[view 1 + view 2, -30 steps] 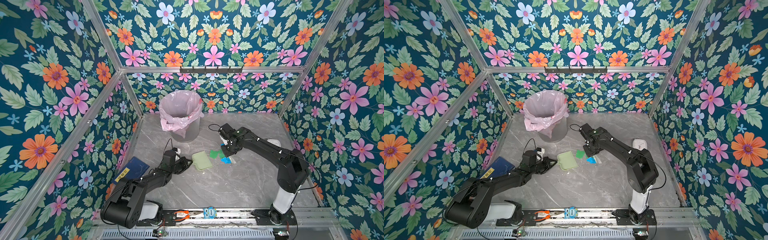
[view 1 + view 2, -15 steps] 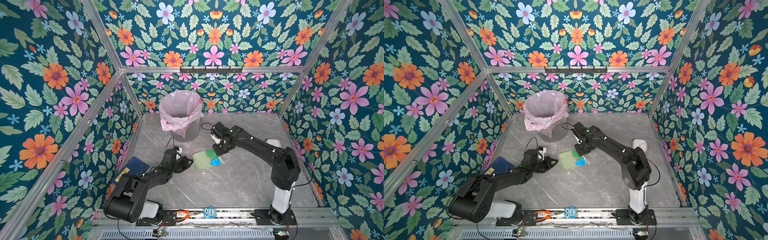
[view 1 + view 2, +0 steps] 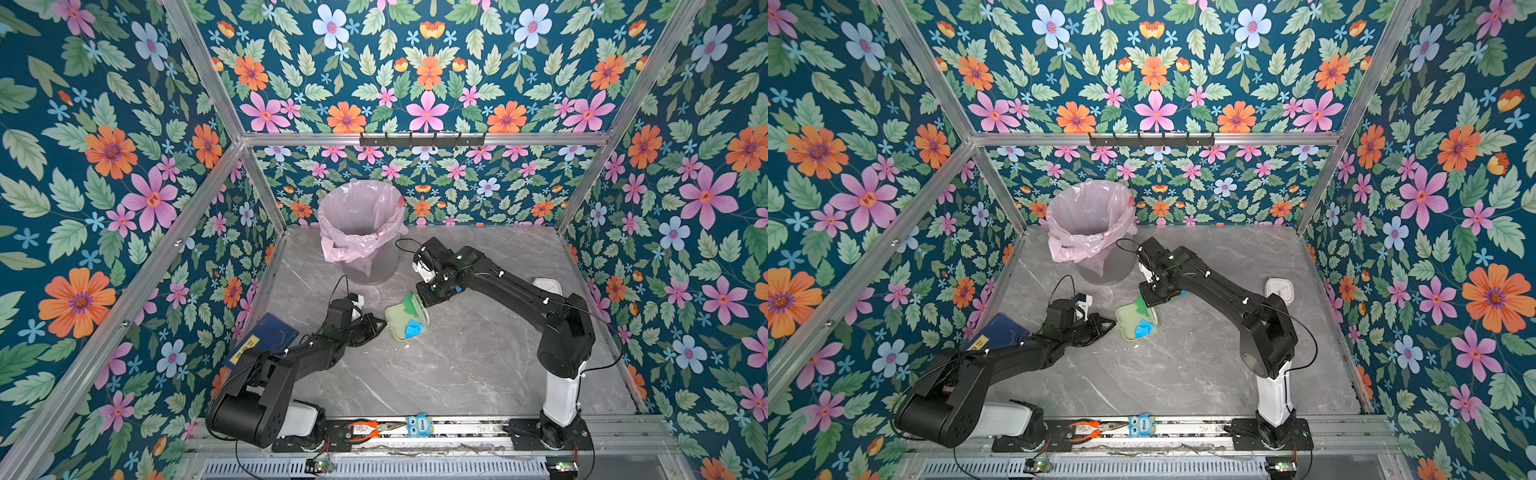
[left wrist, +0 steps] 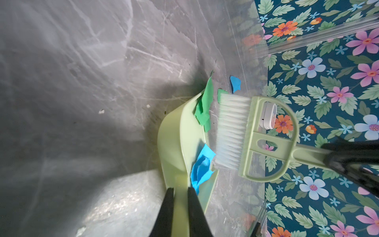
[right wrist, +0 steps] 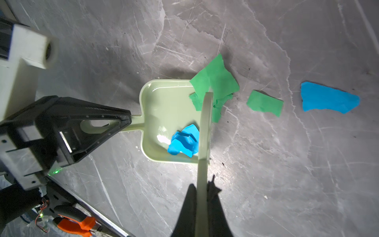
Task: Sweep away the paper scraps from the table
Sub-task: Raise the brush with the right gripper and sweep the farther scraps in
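The pale green dustpan [image 3: 400, 328] [image 5: 164, 106] lies flat on the marble table [image 3: 457, 365]. My left gripper [image 4: 180, 190] [image 3: 380, 324] is shut on its handle. My right gripper [image 5: 202, 184] [image 3: 430, 293] is shut on the handle of the pale green brush [image 4: 252, 135], whose white bristles [image 4: 229, 131] stand at the pan's mouth. Of the paper scraps, a crumpled blue one [image 5: 184, 141] [image 3: 413, 328] lies inside the pan and a green one [image 5: 215, 84] [image 3: 411, 303] straddles its lip. A smaller green scrap [image 5: 264, 101] and a blue scrap [image 5: 328, 99] lie on the table behind the brush.
A bin lined with a pink bag [image 3: 361, 224] stands behind the dustpan. A dark blue book [image 3: 266, 338] lies at the left wall and a white clock [image 3: 547, 286] near the right wall. Orange pliers [image 3: 365, 428] and an owl tag [image 3: 419, 424] rest on the front rail.
My right gripper has swept the brush leftward to the dustpan's mouth, pushing blue and green scraps into and onto the pan. The left gripper and dustpan have stayed in place.
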`<action>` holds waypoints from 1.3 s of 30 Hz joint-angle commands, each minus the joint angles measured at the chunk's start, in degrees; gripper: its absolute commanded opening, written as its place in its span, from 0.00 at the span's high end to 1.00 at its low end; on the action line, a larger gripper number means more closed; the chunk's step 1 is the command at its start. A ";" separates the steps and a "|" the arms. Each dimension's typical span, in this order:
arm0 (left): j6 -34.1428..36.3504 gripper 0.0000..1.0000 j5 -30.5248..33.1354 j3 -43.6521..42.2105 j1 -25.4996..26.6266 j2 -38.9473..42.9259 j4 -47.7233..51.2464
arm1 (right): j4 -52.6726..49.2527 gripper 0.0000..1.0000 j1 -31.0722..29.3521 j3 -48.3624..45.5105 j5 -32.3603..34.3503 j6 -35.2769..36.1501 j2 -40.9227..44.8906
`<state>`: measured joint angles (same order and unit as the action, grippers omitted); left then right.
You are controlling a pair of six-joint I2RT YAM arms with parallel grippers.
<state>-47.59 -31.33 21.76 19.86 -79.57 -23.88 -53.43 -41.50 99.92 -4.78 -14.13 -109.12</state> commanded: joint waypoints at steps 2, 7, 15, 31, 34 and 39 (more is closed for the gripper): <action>0.32 1.00 1.36 -0.59 -0.26 -1.10 -0.32 | -5.39 1.00 1.14 1.64 11.50 4.42 1.45; -0.53 1.00 0.74 -0.82 -0.61 -2.51 -2.43 | -6.69 1.00 5.25 2.34 21.35 7.81 1.99; -0.57 1.00 0.61 -0.75 -0.70 -2.94 -3.01 | -2.83 1.00 7.58 4.51 35.22 16.24 -4.37; -0.91 1.00 0.10 -0.94 -0.79 -4.81 -5.37 | 0.51 1.00 3.38 6.33 28.53 24.08 -12.62; -0.93 1.00 0.19 -1.02 -0.79 -4.76 -5.38 | 0.52 1.00 1.50 5.41 26.48 24.14 -12.48; -0.70 1.00 0.02 -0.75 -0.83 -5.58 -5.69 | 0.34 1.00 -2.26 4.99 21.78 23.95 -11.95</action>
<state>-49.08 -32.45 20.95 19.14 -84.73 -31.29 -52.90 -42.35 105.19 22.37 10.04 -121.58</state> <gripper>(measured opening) 0.124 0.070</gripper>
